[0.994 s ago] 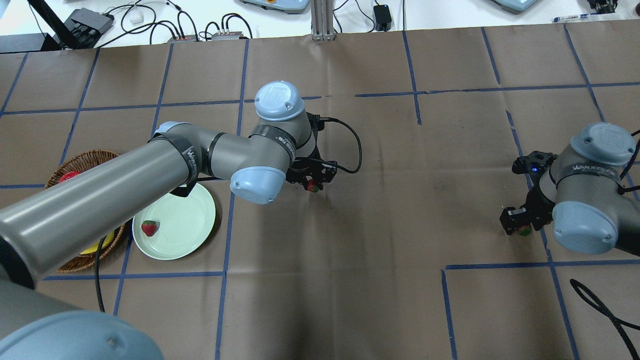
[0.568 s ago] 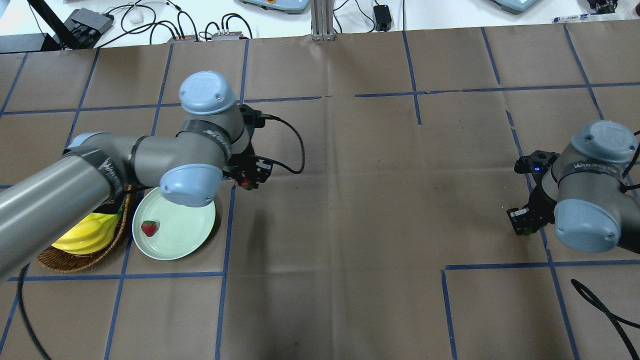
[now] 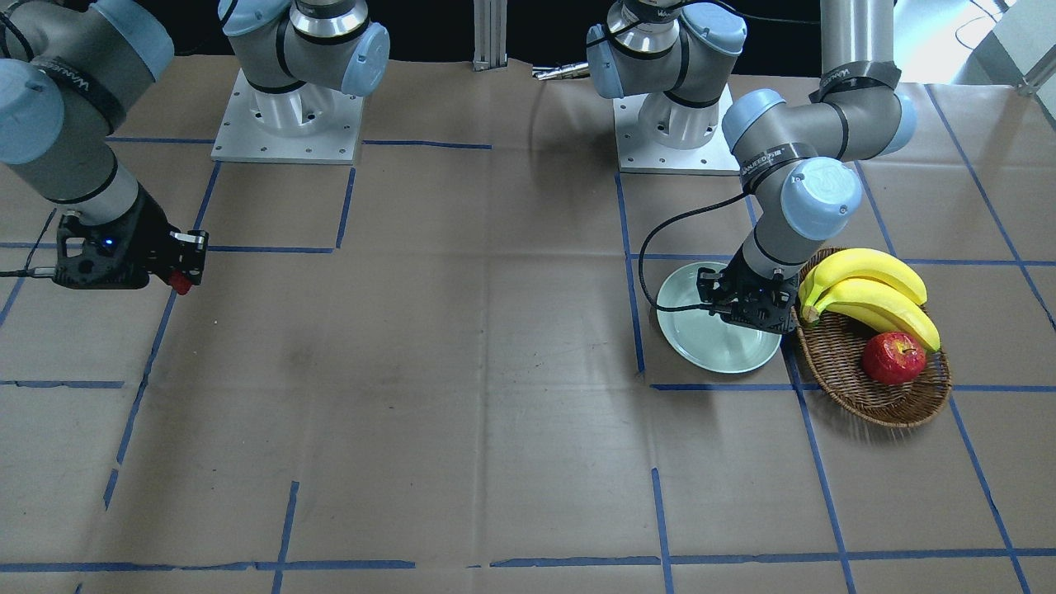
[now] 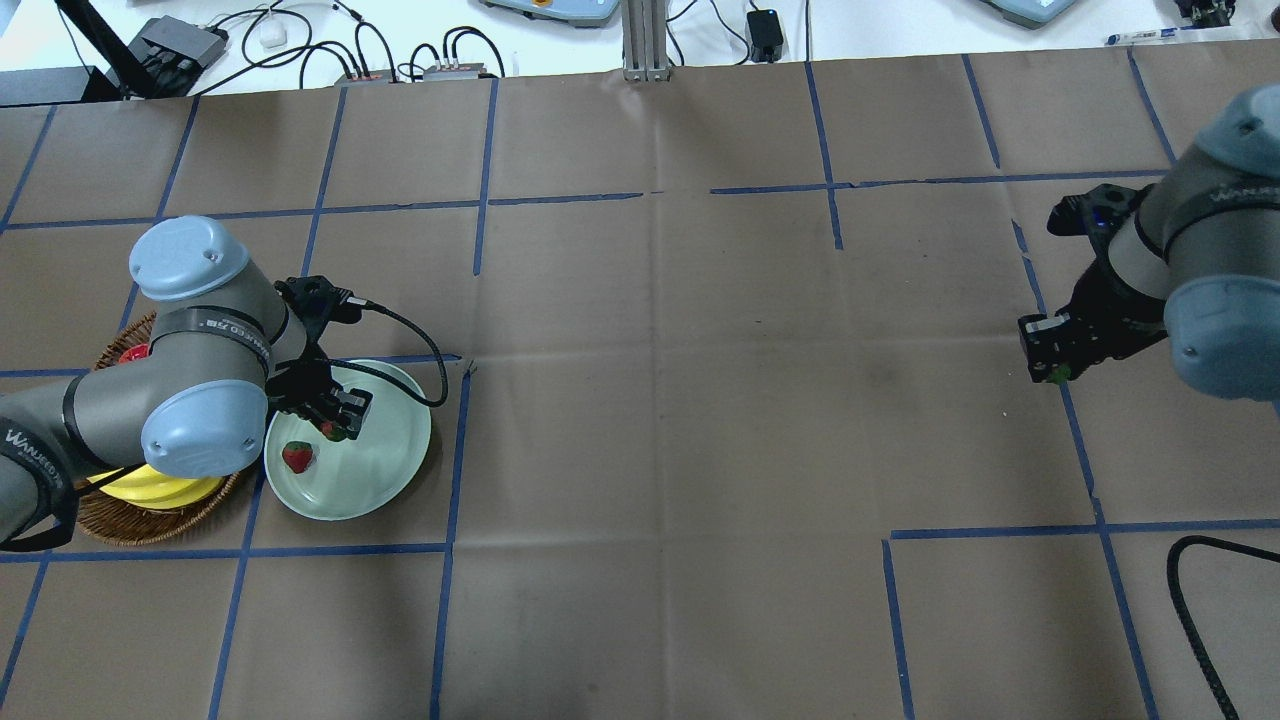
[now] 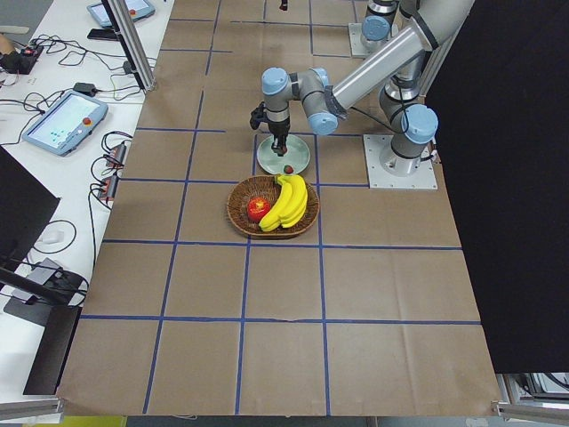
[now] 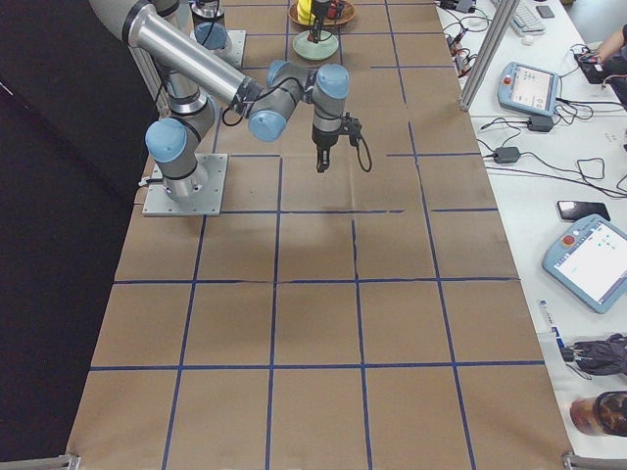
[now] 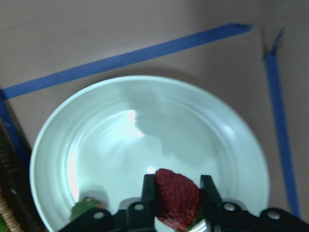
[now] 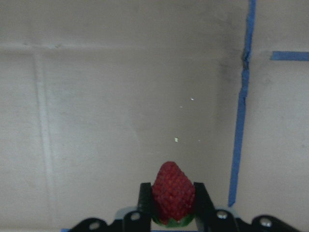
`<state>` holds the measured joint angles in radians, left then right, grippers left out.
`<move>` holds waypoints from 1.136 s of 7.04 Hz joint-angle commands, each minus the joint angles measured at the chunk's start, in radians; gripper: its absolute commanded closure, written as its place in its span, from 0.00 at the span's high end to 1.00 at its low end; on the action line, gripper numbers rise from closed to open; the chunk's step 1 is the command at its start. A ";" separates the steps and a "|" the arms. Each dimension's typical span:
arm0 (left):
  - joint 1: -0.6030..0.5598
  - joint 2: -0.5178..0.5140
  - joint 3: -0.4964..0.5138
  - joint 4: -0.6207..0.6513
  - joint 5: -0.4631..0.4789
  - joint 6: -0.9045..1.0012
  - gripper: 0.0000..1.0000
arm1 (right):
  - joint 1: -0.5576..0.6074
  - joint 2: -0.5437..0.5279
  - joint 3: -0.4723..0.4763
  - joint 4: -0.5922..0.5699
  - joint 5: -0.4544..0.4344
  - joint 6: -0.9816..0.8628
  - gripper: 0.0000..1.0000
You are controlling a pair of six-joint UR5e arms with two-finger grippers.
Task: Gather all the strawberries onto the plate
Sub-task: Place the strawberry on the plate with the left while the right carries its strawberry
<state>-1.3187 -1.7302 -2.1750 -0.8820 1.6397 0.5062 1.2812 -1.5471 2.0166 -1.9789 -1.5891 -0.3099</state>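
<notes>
Jaws of the left gripper (image 7: pixel 177 193) are clamped on the left-held strawberry (image 7: pixel 177 199), one black finger against each side of it. A second ago this gripper was near the table's middle, and shortly after that just outside the plate's rim. Now it hangs over the plate (image 4: pixel 392 462), which lies toward the table's left edge. Whether the berry touches the glaze cannot be told.

The right gripper (image 8: pixel 173 194) likewise pinches the right-held strawberry (image 8: pixel 173 189) above bare brown paper near the table's right edge. It has shifted toward the operators' edge since the earlier pictures.

The resting strawberry (image 4: pixel 297 456) lies in the plate on the side toward the basket (image 4: pixel 130 527), where it lay before.

From the left wrist only that berry's green cap peeps out at the bottom edge, beside the finger mount. In the front-facing view the left gripper's body covers both berries at the plate. From overhead the right-held one is little more than a green speck under the gripper. The left arm hides part of the basket there.

Up close each held berry is dark red with pitted, seeded skin. Its pointed tip faces away from the gripper and green leaves show at its base. The plate is pale mint, round and glossy.
</notes>
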 commanded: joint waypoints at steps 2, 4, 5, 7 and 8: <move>0.004 0.023 -0.009 0.018 0.000 0.000 0.99 | 0.342 0.108 -0.102 0.008 0.047 0.408 0.02; -0.022 0.020 0.000 0.018 -0.015 -0.076 0.99 | 0.568 0.252 -0.212 -0.053 0.098 0.695 0.02; -0.043 0.020 0.004 0.018 -0.015 -0.121 0.99 | 0.648 0.339 -0.252 -0.111 0.104 0.789 0.02; -0.089 0.023 0.017 0.018 -0.073 -0.207 0.99 | 0.708 0.451 -0.260 -0.228 0.107 0.853 0.03; -0.102 0.021 0.017 0.018 -0.083 -0.237 0.99 | 0.704 0.470 -0.260 -0.239 0.107 0.848 0.04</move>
<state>-1.4015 -1.7079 -2.1608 -0.8636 1.5778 0.3133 1.9732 -1.1162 1.7598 -2.1859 -1.4828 0.5257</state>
